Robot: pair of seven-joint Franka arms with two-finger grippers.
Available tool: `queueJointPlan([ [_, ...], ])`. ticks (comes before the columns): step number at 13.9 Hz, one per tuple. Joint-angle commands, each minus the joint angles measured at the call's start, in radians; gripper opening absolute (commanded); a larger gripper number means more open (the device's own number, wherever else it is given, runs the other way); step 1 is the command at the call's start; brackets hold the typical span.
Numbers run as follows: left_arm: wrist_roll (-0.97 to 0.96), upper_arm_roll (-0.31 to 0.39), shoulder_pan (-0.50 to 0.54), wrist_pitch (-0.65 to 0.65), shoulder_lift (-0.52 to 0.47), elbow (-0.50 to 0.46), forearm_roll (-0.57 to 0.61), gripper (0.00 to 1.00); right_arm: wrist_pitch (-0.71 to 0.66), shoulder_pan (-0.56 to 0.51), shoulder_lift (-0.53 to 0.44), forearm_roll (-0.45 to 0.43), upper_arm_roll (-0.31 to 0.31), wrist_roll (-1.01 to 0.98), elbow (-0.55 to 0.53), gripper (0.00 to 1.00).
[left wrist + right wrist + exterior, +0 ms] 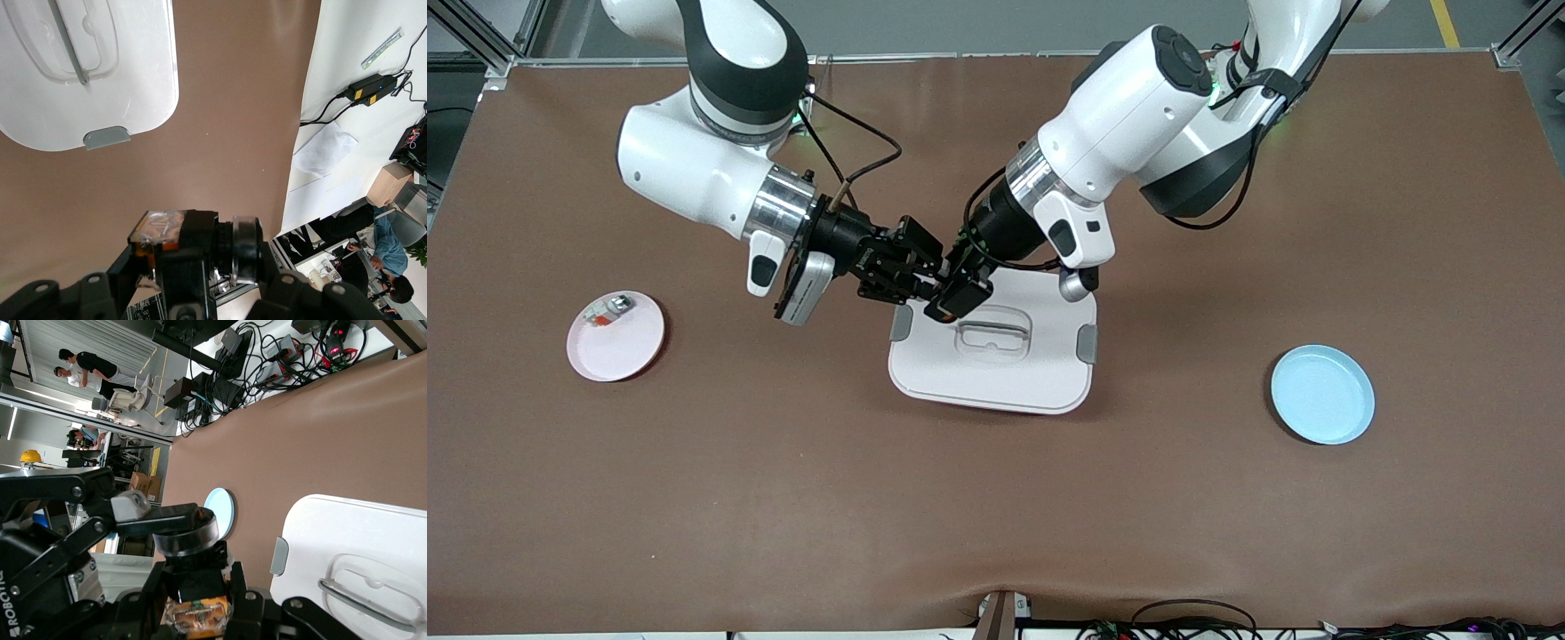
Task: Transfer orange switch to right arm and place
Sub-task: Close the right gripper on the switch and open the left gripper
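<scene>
The orange switch (936,293) is in the air between my two grippers, over the edge of the white lid (996,378) toward the right arm's end. In the left wrist view its orange terminals (157,230) and black body show. In the right wrist view the black body (193,583) sits above the orange terminals. My left gripper (953,300) is shut on the switch lengthwise, one finger at the cap end (243,247) and one at the terminal end. My right gripper (920,283) is shut on the black body, one finger on each side (200,593).
A pink plate (618,356) with a small white-and-grey part (609,309) lies toward the right arm's end. A blue plate (1322,396) lies toward the left arm's end. The white lid with grey clips lies mid-table on the brown mat.
</scene>
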Motion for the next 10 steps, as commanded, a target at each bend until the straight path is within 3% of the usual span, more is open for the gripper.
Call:
queueJointPlan([
  [1,-0.013,0.006,-0.010,0.028,0.008,0.016,0.041,0.51,-0.014,-0.003,-0.033,0.017,0.003,-0.008,-0.028,0.00],
  [3,-0.013,0.006,-0.010,0.028,0.010,0.015,0.044,0.51,-0.014,-0.003,-0.030,0.017,0.003,-0.008,-0.027,0.00],
  [4,-0.013,0.006,-0.010,0.028,0.011,0.015,0.044,0.57,-0.014,-0.005,-0.027,0.017,0.003,-0.009,-0.027,0.00],
  [6,-0.013,0.006,-0.010,0.028,0.011,0.015,0.062,0.85,-0.014,-0.005,-0.025,0.012,0.003,-0.018,-0.027,0.00],
  [7,-0.013,0.006,-0.010,0.028,0.008,0.015,0.064,1.00,-0.015,-0.006,-0.025,-0.030,0.001,-0.038,-0.027,0.00],
  [8,-0.014,0.006,-0.010,0.028,0.003,0.015,0.065,1.00,-0.023,-0.017,-0.025,-0.102,0.000,-0.038,-0.027,0.00],
  [10,-0.016,0.006,-0.004,0.028,-0.006,0.015,0.065,1.00,-0.085,-0.046,-0.027,-0.159,0.000,-0.040,-0.022,0.00],
])
